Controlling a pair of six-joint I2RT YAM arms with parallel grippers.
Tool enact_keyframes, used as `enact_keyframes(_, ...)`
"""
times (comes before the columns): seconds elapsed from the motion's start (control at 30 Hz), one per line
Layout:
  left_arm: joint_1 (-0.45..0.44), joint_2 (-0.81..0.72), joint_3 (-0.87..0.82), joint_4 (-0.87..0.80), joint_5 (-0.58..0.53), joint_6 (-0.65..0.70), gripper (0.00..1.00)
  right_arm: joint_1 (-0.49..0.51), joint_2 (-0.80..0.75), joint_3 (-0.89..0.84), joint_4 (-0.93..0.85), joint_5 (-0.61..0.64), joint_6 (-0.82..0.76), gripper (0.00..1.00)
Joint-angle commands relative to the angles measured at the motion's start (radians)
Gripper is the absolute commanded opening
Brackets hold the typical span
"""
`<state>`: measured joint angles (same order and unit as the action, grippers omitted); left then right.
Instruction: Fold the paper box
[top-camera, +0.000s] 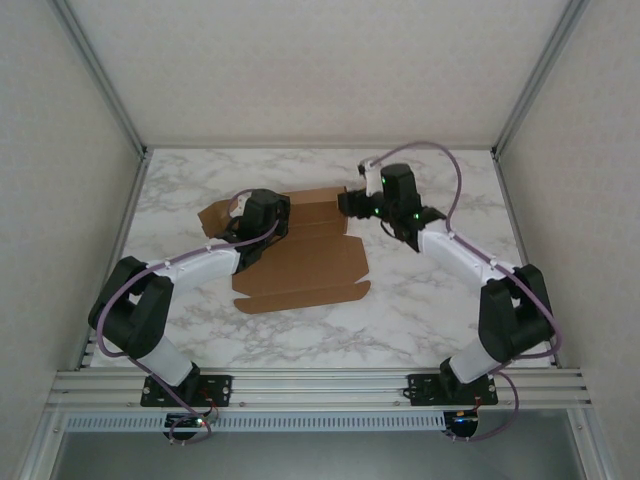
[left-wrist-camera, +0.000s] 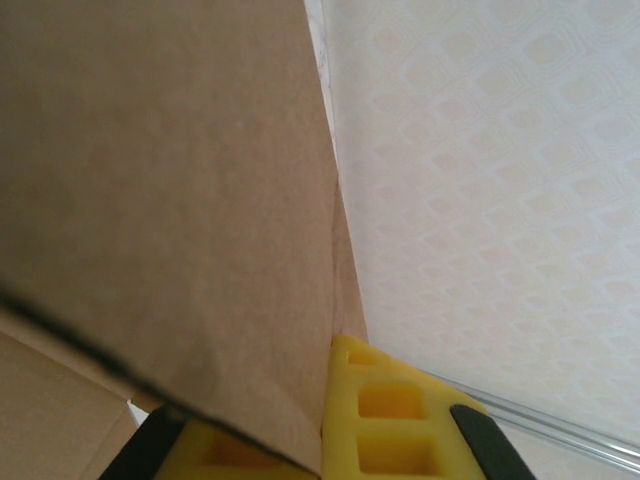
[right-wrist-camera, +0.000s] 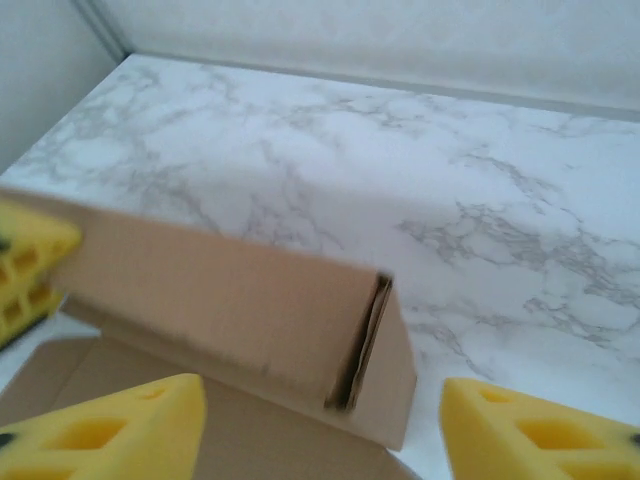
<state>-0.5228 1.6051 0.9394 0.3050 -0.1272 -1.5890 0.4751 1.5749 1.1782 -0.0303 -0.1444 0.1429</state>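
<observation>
1. Top external view is showing the paper box (top-camera: 300, 270) lying near the middle of the marble-patterned table (top-camera: 430, 310). Its far left part is hiding under the left gripper (top-camera: 252, 215). Its far right corner is sitting just beside the right gripper (top-camera: 350, 203). From up here the fingertips are looking too small to judge.
2. Seen from the left wrist, a plain brown flap is filling the left half of the picture, matte and faintly fibrous. Its lower edge is reading dark and blurred, and the frame is cutting off the rest of the box.
3. The left gripper's yellow pads (left-wrist-camera: 385, 415) are clamping that flap, with the sheet running down between them.
4. Seen from the right wrist, a folded-up wall of the box is standing as a long strip, somewhat blurred. Its right end is showing two layers with a narrow hollow between them.
5. The right gripper's yellow foam fingers (right-wrist-camera: 110, 435) are standing wide apart at the bottom corners, cropped by the frame. The wall's right end is lying between and beyond them, touching neither.
6. A third yellow block (right-wrist-camera: 30, 265) is sitting against the wall's left end, cut off by the frame; I cannot tell what it belongs to.
7. The pads are looking blocky, with square recesses. The tabletop is showing white with grey veins.
</observation>
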Motion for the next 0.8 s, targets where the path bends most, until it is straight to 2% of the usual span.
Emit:
enact_keyframes(0.0, -0.013, 0.057, -0.051, -0.170, 0.034, 0.021, 0.00, -0.007, 0.087, 0.180, -0.226, 0.107, 0.085, 0.57)
enact_keyframes(0.13, -0.013, 0.072, -0.059, -0.158, 0.034, 0.024, 0.00, -0.017, 0.161, 0.279, -0.336, 0.080, 0.155, 0.56)
enact_keyframes(0.4, -0.012, 0.085, -0.076, -0.140, 0.037, 0.035, 0.01, -0.017, 0.253, 0.275, -0.360, 0.006, 0.167, 0.51)
enact_keyframes(0.6, -0.013, 0.082, -0.082, -0.138, 0.041, 0.043, 0.08, -0.020, 0.273, 0.236, -0.350, 0.037, 0.179, 0.42)
enact_keyframes(0.7, -0.013, 0.072, -0.082, -0.139, 0.041, 0.053, 0.15, -0.031, 0.255, 0.222, -0.342, 0.040, 0.201, 0.39)
enact_keyframes(0.77, -0.012, 0.064, -0.079, -0.141, 0.041, 0.065, 0.24, -0.038, 0.249, 0.226, -0.350, 0.027, 0.212, 0.39)
